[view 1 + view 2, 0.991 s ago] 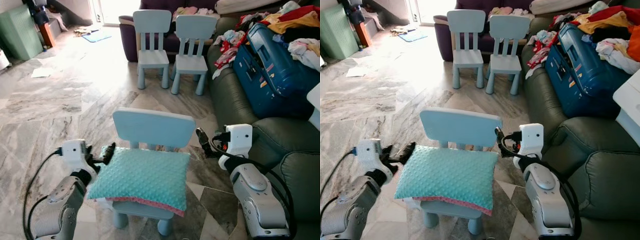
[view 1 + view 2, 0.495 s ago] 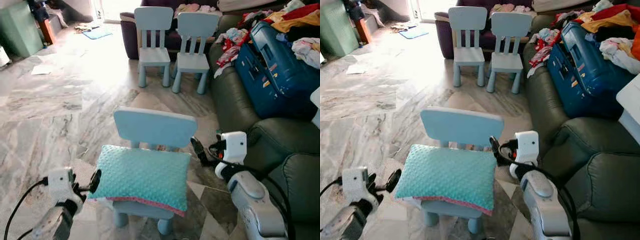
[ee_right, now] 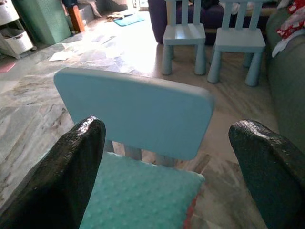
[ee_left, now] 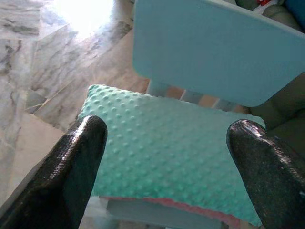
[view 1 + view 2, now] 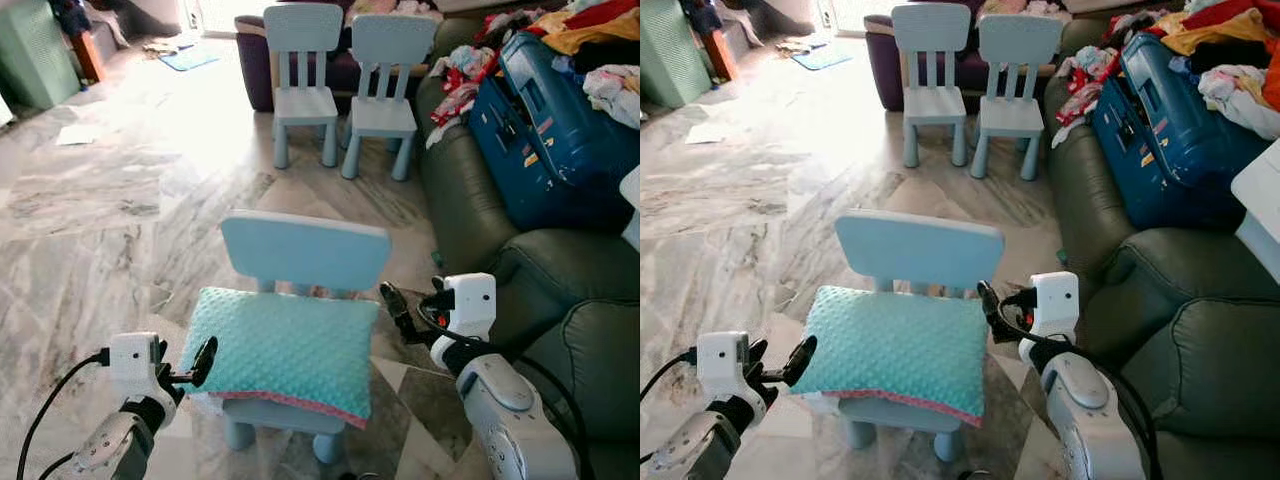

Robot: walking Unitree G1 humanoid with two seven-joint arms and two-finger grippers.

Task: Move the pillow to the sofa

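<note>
Both grippers stand with their black fingers spread wide and nothing between them. Left gripper hovers just off the pillow's near left corner, and whether a fingertip brushes the fabric cannot be told from the head views; in its wrist view the two fingers frame the pillow's dotted surface with open space between. Right gripper sits beside the pillow's far right corner, close to the chair back, apart from both as far as can be seen.

That teal pillow, with a pink trim along its front edge, lies flat on the seat of a small light-blue chair, covering most of the seat and overhanging its sides.

Much of each silver arm is cut off by the lower edge of the head views. Chair legs are partly hidden under the pillow.

Grey-veined marble floor spreads around, washed out by glare farther back. A dark green sofa stands to the robot's right, carrying a blue suitcase and heaped clothes. Two more light-blue chairs stand side by side ahead.
</note>
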